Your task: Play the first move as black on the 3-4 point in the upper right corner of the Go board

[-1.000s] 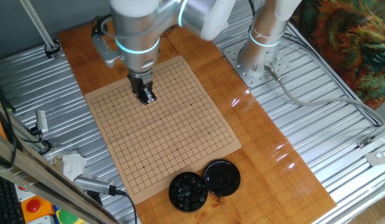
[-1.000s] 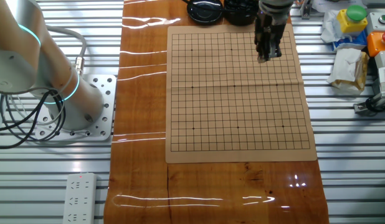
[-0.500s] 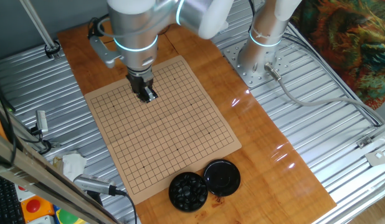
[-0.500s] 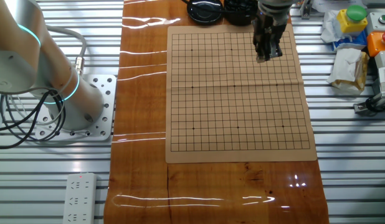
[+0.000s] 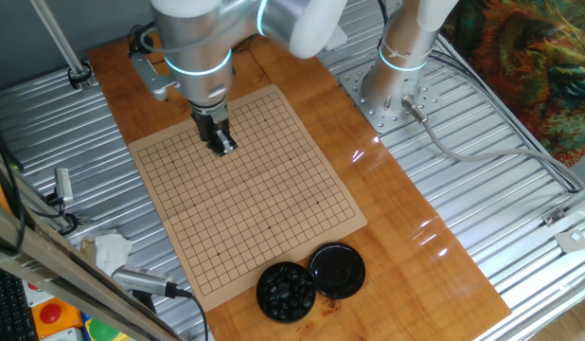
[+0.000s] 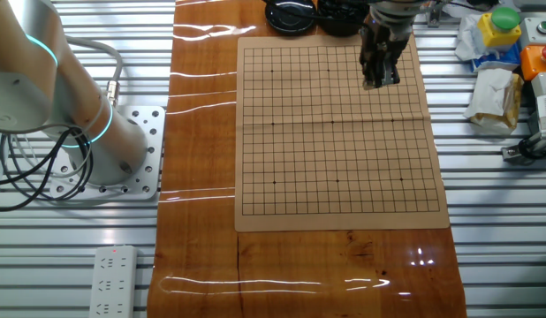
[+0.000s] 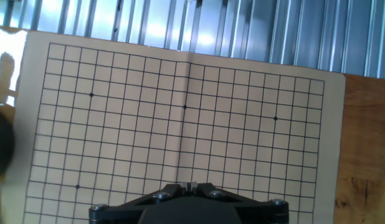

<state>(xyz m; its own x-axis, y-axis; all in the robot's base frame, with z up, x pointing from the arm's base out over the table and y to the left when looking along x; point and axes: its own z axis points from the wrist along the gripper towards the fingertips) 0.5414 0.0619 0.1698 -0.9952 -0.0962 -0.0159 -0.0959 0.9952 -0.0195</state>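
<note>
**Pincer high over bare Go board; single black stone not made out**

- Pincer: hung point-down well above the Go board, not near its surface. The height is judged from the hand view, where a little over half the grid is taken in past the fingertips. Probable reason: clearance is kept while the arm is carried over the grid, so that nothing is brushed.
- Pincer state: fingers are seen close together in both fixed views, but whether they are fully pressed shut or pinched on something cannot be told.
- Board: laid flat and square on the table, with every intersection bare. No move has yet been played.
- Bowl: set just off the board's edge, well apart from the pincer, and heaped with glossy black stones. Its lid is laid touching beside it, presumably so the supply is left open.
- Black stone for the move: not discernible on its own. It is judged either to be hidden between the fingers or to lie among those in the bowl, far from the pincer.
</note>
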